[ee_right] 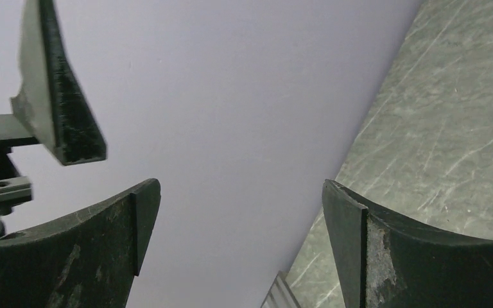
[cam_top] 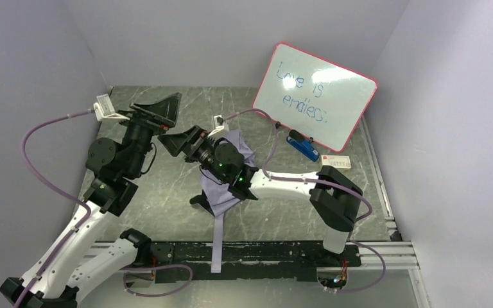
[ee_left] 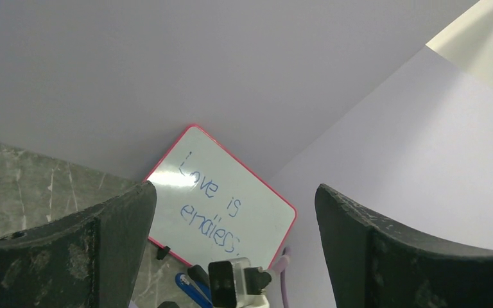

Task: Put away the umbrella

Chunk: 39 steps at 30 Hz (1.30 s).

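The umbrella [cam_top: 220, 191] lies on the table in the top view as crumpled lavender fabric under the right arm, with a long strip trailing to the near edge. Its black handle sticks out at the fabric's left; its shaft is hidden. My right gripper [cam_top: 168, 144] is open and empty, raised just left of the fabric and pointing left. In the right wrist view [ee_right: 239, 192] only wall and table show between its fingers. My left gripper [cam_top: 173, 110] is open and empty, raised just above and left of the right one. In its wrist view [ee_left: 234, 194] no umbrella shows.
A pink-framed whiteboard [cam_top: 314, 96] leans on the back wall, also in the left wrist view [ee_left: 221, 205]. A blue eraser [cam_top: 303, 147] and a small white box [cam_top: 336, 163] lie below it. Walls close three sides. Metal rails [cam_top: 385, 247] edge the table's front and right.
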Motion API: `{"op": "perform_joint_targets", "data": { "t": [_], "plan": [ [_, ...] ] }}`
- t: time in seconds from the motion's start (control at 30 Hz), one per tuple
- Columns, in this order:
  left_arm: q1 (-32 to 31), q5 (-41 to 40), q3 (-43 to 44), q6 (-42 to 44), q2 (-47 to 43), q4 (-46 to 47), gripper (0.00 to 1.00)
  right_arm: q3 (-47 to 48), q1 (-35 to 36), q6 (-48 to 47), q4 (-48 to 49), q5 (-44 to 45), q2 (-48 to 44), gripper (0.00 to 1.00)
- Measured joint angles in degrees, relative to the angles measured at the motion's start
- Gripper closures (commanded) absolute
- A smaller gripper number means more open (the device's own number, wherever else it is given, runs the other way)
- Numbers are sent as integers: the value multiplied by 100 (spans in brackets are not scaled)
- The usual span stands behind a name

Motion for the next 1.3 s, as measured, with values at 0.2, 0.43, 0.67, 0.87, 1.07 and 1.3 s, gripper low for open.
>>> {"op": "perform_joint_targets", "data": {
  "t": [0.2, 0.43, 0.67, 0.87, 1.07, 1.3],
  "plan": [
    [0, -188, -365, -55, -306, 50, 3, -13, -81, 96, -2, -168, 125, 0],
    [0, -243, 518, -37, 452, -352, 3, 177, -319, 452, 33, -479, 164, 0],
    [0, -199, 914, -24, 1054, -442, 3, 251, -656, 717, -44, -691, 247, 0],
    [0, -254, 575, -31, 776, -330, 3, 520, -675, 754, -125, -748, 280, 0],
    [0, -389, 619, -26, 640, -431, 3, 640, -623, 890, -168, -791, 387, 0],
    [114, -297, 1117, -26, 1250, -723, 3, 472, -595, 977, -168, -704, 435, 0]
  ]
}}
